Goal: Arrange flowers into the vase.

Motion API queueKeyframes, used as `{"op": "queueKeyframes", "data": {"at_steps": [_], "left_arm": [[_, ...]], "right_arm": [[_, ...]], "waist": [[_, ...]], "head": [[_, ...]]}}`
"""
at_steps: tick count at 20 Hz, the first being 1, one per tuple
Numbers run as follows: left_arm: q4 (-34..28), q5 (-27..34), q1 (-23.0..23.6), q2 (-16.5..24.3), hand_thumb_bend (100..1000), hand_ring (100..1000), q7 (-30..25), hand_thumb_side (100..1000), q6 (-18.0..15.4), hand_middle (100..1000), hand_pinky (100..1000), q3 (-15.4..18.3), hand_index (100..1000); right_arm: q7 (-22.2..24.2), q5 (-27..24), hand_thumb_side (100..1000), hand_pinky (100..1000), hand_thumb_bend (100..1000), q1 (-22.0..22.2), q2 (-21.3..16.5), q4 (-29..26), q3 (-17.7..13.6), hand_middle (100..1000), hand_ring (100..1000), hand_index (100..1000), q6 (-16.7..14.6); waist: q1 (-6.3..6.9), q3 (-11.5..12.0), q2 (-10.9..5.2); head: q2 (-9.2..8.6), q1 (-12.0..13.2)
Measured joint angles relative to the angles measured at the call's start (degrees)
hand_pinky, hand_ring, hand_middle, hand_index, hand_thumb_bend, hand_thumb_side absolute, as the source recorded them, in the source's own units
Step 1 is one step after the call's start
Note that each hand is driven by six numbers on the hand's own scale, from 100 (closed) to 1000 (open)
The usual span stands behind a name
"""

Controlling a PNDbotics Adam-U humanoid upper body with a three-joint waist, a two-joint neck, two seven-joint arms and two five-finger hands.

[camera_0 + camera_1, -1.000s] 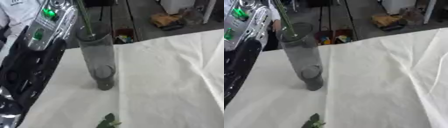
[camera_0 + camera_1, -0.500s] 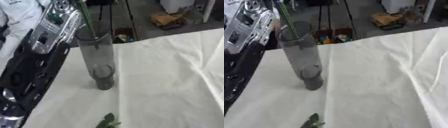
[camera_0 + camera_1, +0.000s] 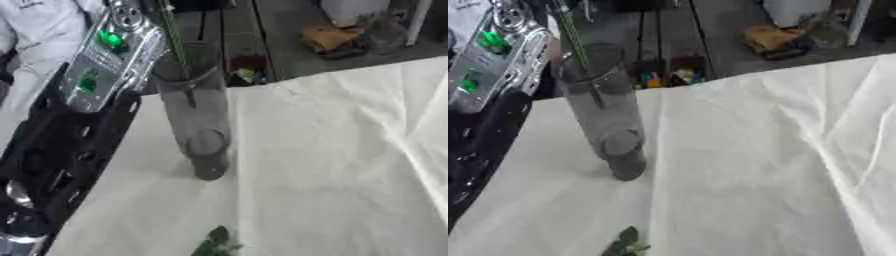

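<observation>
A tall clear glass vase (image 3: 197, 112) stands upright on the white-clothed worktop (image 3: 332, 165), toward its far left, with a thin green flower stem (image 3: 178, 45) running down through its mouth into the glass. The robot's left arm (image 3: 79, 110) lies along the left edge just beside the vase; its hand, partly out of view above, is closed, pinching the stem. A small green leafy sprig (image 3: 217, 242) lies on the cloth at the near edge.

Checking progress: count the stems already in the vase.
1: a green stem enters the vase through its mouth, its top out of frame. Others may be hidden; leaves lie on the cloth.
</observation>
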Motion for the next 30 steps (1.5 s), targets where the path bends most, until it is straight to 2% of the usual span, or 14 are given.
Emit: {"op": "queueKeyframes", "data": {"at_steps": [7, 12, 17, 20, 23, 26, 30], "left_arm": [[0.0, -1.2, 0.5, 0.0, 100, 100, -0.6, 439, 0.8, 100, 100, 0.0, 100], [-0.3, -1.3, 0.6, 0.0, 100, 100, -0.7, 531, 0.9, 100, 100, -0.1, 100], [-0.5, -1.6, 0.9, 0.1, 100, 100, -1.0, 541, 1.2, 100, 100, -0.3, 100], [-0.7, -1.7, 1.1, 0.1, 100, 100, -1.2, 546, 1.3, 211, 100, -0.3, 100], [-0.7, -1.7, 1.2, 0.1, 100, 104, -1.4, 567, 1.3, 275, 100, -0.4, 100], [-1.0, -1.6, 1.4, 0.4, 100, 116, -1.7, 590, 1.3, 281, 100, -0.5, 100], [-1.1, -1.2, 1.5, 0.6, 100, 147, -1.9, 681, 1.1, 311, 100, -0.6, 100]], "right_arm": [[0.0, 0.0, 907, 865, 100, 0.0, 0.0, 0.0, 0.0, 361, 786, 894, 0.1], [-0.1, 0.0, 908, 866, 100, 0.0, 0.0, 0.0, 0.0, 362, 787, 895, 0.2], [-0.1, 0.0, 908, 866, 100, 0.0, 0.0, 0.0, 0.0, 361, 787, 895, 0.3], [-0.1, 0.0, 909, 867, 100, 0.0, 0.0, 0.0, 0.0, 360, 788, 894, 0.3], [-0.1, 0.0, 909, 867, 100, 0.0, 0.0, 0.0, 0.0, 361, 788, 894, 0.4], [-0.1, 0.1, 909, 868, 100, 0.0, 0.0, 0.0, 0.0, 360, 788, 894, 0.4], [-0.2, 0.1, 910, 869, 100, 0.0, 0.0, 0.0, 0.0, 359, 789, 893, 0.5]], "waist": [[0.0, 0.0, 0.0], [0.0, 0.1, 0.0], [0.0, 0.1, 0.0], [0.0, 0.2, 0.0], [0.0, 0.2, 0.0], [0.0, 0.2, 0.0], [0.0, 0.2, 0.0]], "head": [[-0.42, 0.0], [-0.44, -0.1], [-0.46, -0.1], [-0.47, -0.1], [-0.49, -0.1], [-0.5, -0.2], [-0.71, -0.3]]}}
